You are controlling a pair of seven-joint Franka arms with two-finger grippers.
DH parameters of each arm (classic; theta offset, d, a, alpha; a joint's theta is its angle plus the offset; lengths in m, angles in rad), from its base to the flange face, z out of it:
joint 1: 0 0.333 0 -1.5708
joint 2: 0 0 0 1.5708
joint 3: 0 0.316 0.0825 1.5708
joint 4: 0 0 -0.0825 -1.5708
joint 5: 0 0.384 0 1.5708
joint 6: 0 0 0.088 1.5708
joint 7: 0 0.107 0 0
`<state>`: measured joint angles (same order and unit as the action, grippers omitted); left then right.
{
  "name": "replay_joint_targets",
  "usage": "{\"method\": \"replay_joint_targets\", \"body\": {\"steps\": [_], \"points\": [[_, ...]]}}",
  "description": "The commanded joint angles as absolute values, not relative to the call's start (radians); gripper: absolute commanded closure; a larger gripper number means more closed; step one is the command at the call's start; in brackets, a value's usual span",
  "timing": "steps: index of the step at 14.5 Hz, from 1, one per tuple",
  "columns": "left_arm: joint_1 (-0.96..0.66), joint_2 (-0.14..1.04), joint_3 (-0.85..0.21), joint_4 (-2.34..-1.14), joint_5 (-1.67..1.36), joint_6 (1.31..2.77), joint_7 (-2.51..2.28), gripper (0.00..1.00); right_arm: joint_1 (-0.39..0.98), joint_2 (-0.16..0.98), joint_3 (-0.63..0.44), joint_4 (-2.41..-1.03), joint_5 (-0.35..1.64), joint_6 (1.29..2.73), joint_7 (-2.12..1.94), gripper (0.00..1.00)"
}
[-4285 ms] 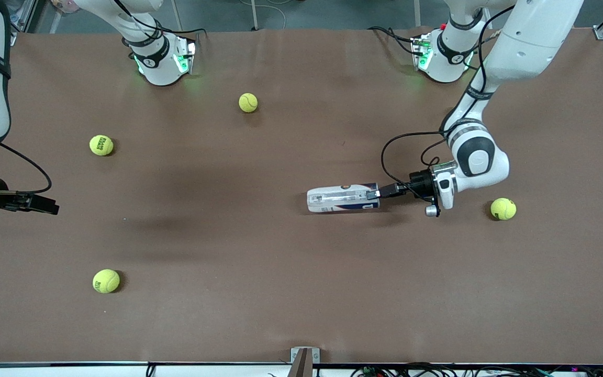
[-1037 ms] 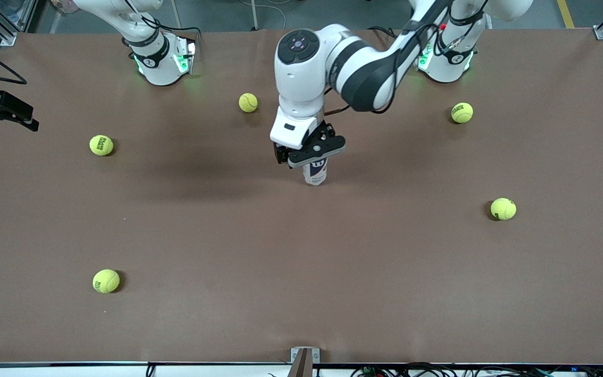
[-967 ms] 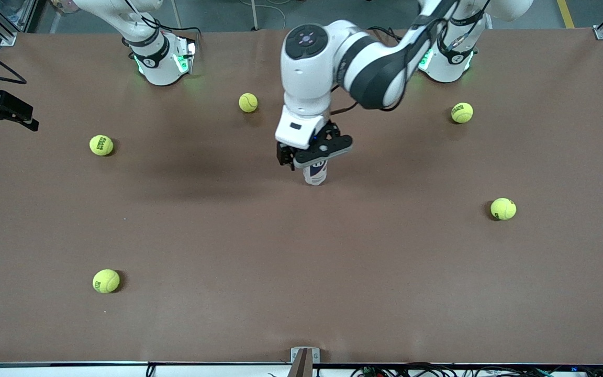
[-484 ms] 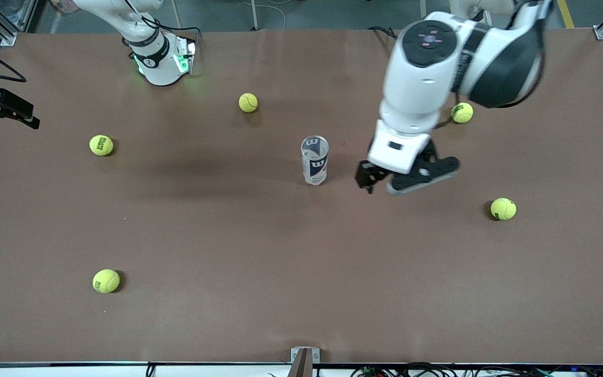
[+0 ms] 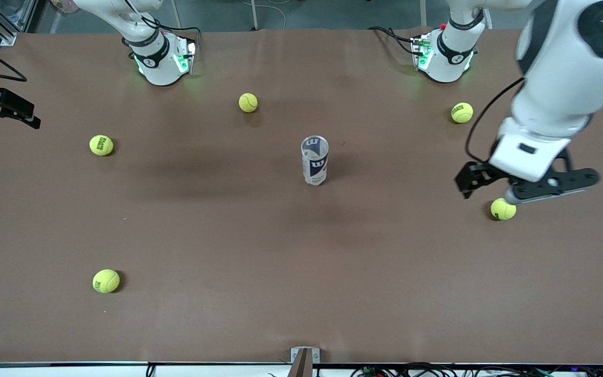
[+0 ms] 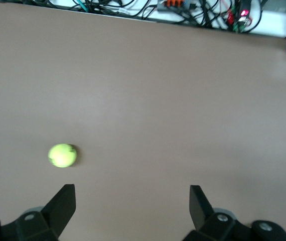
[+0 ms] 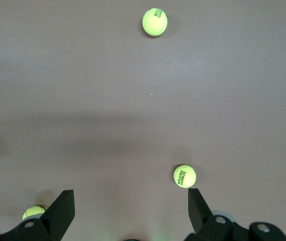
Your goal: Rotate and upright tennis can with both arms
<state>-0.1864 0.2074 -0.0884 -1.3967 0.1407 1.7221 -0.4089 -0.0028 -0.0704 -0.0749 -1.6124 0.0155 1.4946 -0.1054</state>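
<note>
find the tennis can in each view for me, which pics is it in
Front view: the tennis can stands upright mid-table, free of both grippers.
Left wrist view: not in it.
Right wrist view: not in it.
Shared landmark: the ball under the left gripper in the front view looks like the lone ball in the left wrist view.

Right end effector (image 5: 3,107) cut off by frame edge.
</note>
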Motion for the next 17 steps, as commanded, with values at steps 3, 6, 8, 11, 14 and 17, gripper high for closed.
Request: {"method": "replay_joint_targets", "body": {"steps": [3,6,8,11,14,17], "points": [[-0.019,0.149,-0.101,-1.408,0.051,1.680,-0.111,0.00,-0.018,-0.101,-0.064,-1.640,0.026,1.503,-0.109,0.00],[0.023,0.147,-0.100,-1.405,0.060,1.646,0.020,0.00,-0.017,-0.101,-0.063,-1.640,0.026,1.502,-0.109,0.00],[0.025,0.147,-0.097,-1.405,0.064,1.646,0.037,0.00,-0.015,-0.101,-0.063,-1.638,0.026,1.505,-0.109,0.00],[0.031,0.123,-0.084,-1.405,0.054,1.632,0.032,0.00,-0.017,-0.103,-0.063,-1.638,0.026,1.502,-0.110,0.00],[0.028,0.126,-0.084,-1.402,0.014,1.629,-0.020,0.00,-0.017,-0.107,-0.063,-1.640,0.015,1.506,-0.110,0.00],[0.026,0.129,-0.094,-1.391,-0.014,1.596,-0.025,0.00,-0.017,-0.107,-0.061,-1.638,-0.004,1.508,-0.110,0.00]]}}
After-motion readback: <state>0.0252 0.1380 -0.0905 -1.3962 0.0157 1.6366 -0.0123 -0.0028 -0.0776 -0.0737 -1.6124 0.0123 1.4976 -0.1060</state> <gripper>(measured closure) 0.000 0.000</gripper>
